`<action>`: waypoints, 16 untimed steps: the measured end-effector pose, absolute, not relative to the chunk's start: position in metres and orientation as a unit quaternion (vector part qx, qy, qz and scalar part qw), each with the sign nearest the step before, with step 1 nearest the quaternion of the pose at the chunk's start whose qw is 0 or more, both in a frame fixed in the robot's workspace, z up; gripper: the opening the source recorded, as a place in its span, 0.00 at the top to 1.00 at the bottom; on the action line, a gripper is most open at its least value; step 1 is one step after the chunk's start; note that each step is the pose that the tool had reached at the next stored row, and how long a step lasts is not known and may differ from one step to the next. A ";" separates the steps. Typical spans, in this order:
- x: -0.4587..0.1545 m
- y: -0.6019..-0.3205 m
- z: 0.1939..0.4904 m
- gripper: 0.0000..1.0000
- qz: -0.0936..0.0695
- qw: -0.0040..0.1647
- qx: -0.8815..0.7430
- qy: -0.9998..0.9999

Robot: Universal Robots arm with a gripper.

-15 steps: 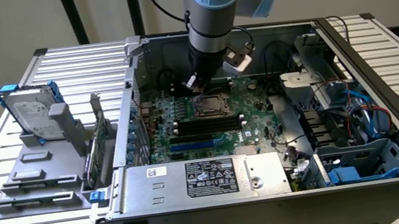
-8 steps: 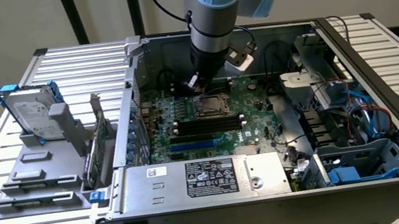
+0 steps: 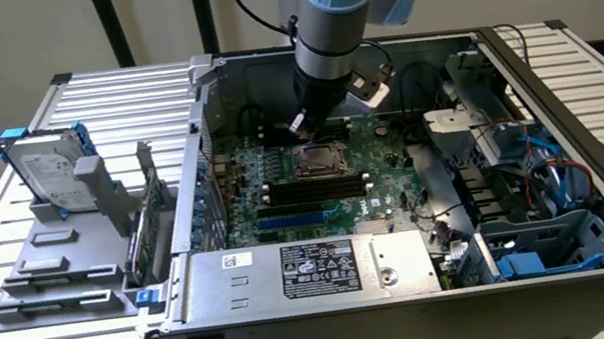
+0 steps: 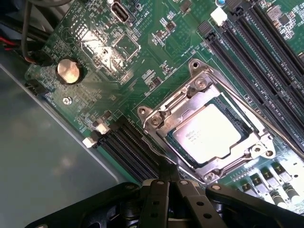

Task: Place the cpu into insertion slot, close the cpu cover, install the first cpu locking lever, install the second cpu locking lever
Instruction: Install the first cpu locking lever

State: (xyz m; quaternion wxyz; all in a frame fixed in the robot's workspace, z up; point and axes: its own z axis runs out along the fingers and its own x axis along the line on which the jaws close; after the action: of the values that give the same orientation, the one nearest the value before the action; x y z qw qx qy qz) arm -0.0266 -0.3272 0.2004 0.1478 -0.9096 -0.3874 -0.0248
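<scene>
Cpu [image 4: 206, 134] sits under the closed cpu cover [image 4: 190, 97]; the shut, empty pincer [image 4: 167, 183] just beside it likely works a locking lever.

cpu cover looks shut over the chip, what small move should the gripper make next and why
Probably a short push on the thin lever at the socket's edge. In the wrist view the cpu sits in the insertion slot with the cpu cover down around it, and the shut gripper rests right at that lever. Whether the lever is already hooked I cannot tell.
</scene>
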 end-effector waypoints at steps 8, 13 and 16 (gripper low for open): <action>-0.025 -0.331 0.200 0.89 -0.023 0.148 -0.910 -0.387; -0.026 -0.331 0.200 0.89 -0.023 0.148 -0.910 -0.387; -0.031 -0.331 0.200 0.89 -0.023 0.148 -0.910 -0.387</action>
State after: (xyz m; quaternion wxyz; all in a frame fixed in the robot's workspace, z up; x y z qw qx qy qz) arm -0.0311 -0.3310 0.2003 0.1484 -0.9096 -0.3874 -0.0228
